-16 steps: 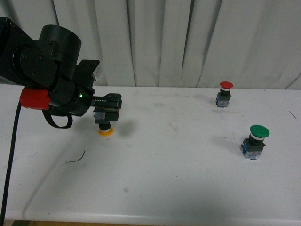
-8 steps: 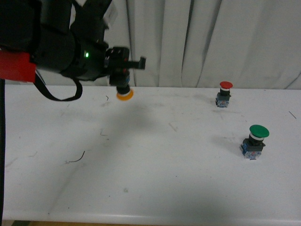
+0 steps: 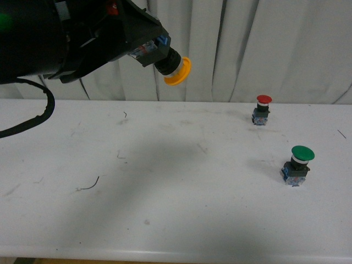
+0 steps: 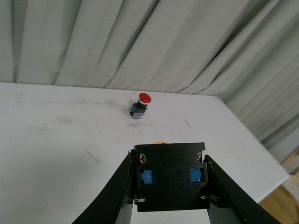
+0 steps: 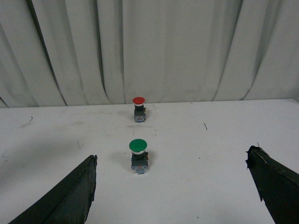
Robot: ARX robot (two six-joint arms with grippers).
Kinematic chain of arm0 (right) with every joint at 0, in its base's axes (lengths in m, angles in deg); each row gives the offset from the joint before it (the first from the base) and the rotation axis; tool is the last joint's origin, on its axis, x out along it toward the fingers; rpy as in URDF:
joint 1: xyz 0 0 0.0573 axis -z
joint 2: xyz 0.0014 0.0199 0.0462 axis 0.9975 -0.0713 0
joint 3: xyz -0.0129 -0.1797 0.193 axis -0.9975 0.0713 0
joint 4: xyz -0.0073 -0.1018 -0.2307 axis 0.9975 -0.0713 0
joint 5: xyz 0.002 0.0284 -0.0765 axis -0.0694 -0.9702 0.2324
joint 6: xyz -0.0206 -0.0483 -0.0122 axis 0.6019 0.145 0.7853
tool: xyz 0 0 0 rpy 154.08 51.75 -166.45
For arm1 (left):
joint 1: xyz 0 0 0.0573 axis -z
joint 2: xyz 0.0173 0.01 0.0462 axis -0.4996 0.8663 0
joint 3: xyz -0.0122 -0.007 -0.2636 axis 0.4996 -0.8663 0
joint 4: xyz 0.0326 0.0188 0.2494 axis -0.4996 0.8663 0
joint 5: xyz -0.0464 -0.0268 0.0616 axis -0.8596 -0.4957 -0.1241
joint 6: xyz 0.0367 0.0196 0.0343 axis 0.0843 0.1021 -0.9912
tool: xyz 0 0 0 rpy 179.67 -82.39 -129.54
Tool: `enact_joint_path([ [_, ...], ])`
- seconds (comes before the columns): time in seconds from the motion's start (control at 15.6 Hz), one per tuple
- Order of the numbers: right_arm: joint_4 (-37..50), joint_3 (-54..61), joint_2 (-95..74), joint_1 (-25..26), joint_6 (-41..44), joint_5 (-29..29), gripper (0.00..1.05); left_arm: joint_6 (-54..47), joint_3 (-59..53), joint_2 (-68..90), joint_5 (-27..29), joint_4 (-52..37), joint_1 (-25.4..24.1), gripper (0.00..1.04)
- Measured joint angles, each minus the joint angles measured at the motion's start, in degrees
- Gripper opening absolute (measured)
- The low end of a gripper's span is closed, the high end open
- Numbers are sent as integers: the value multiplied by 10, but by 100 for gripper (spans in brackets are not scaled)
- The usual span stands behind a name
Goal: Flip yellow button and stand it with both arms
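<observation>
The small push-button switch with a round yellow-orange cap, black collar and blue-black block base [image 3: 177,71] is off the white table [image 3: 165,209]. It hangs in the air well to the left of, and higher than, the small red-capped push-button [image 3: 264,109], in front of the pleated white curtain [image 3: 286,44].

The bulky black left arm [image 3: 49,33] carries it, with the left gripper [image 4: 169,158] clamped on the block base. In the left wrist view one black finger [image 4: 122,186] presses each side of the base. The base's flat black face with two blue tabs is turned toward the camera, and the red-capped button stands upright on the table far beyond it.

In the front view the yellow-capped switch is tilted, its cap pointing down and toward the red-capped button's side.

The right gripper [image 5: 171,156] is spread wide with nothing between its fingers [image 5: 70,196]. It sits above the table on the robot's side of the red-capped button.

The larger green-capped push-button [image 3: 298,164] stands upright, nearer the robot than the red-capped button and slightly to its right, apart from it.
</observation>
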Motion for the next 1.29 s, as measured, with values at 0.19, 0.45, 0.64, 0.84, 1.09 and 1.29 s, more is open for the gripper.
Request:
enact_joint_path([
  [0.19,0,0,0,0,0,0,98,140,-21,36,-91,-168,-21,36],
  [0.45,0,0,0,0,0,0,98,308,-17,144,-127,-346,-30,36],
  [0.64,0,0,0,0,0,0,98,355,-13,166,-117,-347,-25,36],
  [0.84,0,0,0,0,0,0,98,367,-12,167,-115,-348,-18,36],
  [1.09,0,0,0,0,0,0,98,366,-8,167,-107,-348,-16,36],
  [1.29,229,-2,-173,77,-65,-160,98,363,-3,166,-104,-348,-14,36],
])
